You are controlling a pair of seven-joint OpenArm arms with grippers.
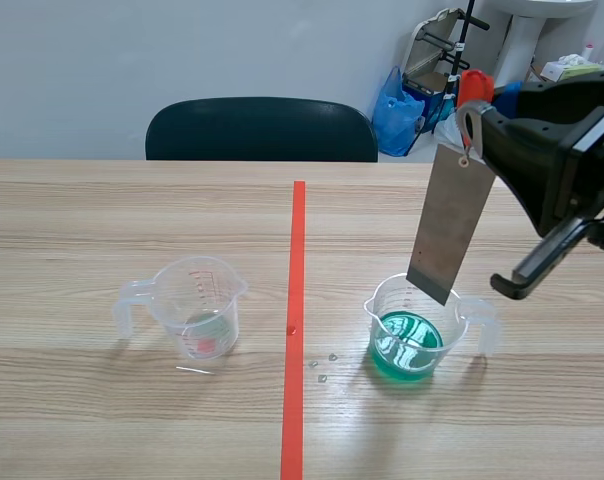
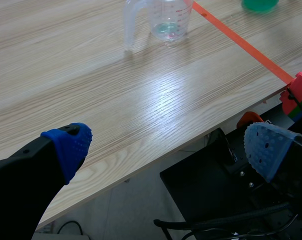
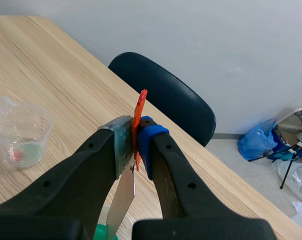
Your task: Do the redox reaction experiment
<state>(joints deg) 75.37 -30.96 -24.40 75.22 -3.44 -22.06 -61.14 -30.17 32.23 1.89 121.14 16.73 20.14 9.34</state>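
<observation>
Metal strip (image 1: 447, 225) hangs at the right of the scene frame from an orange tag pinched by my right gripper (image 1: 469, 135), which comes in from the upper right. It slopes down and a little to the left. Its lower edge sits at the rim of the cup of green liquid (image 1: 412, 330), in the lower right, and stays clear of the green surface. My right wrist view shows the two fingers closed tight on the thin orange tag (image 3: 139, 107), which sticks up between the blue pads (image 3: 150, 140).

My left gripper (image 2: 168, 150) shows only in its own wrist view. Its fingers are spread wide with nothing between them, and it hangs over the near edge of the table (image 2: 141, 100).

At the left of the scene frame stands a second clear cup (image 1: 192, 305), handle to the left, with red markings on its wall and only a trace of liquid at the bottom. The orange tape line (image 1: 296, 320) runs down the middle of the frame between the two cups. A few droplets (image 1: 322, 365) lie on the wood just right of it, near the green cup. A dark chair (image 1: 262, 130) stands behind the table at the top centre.
</observation>
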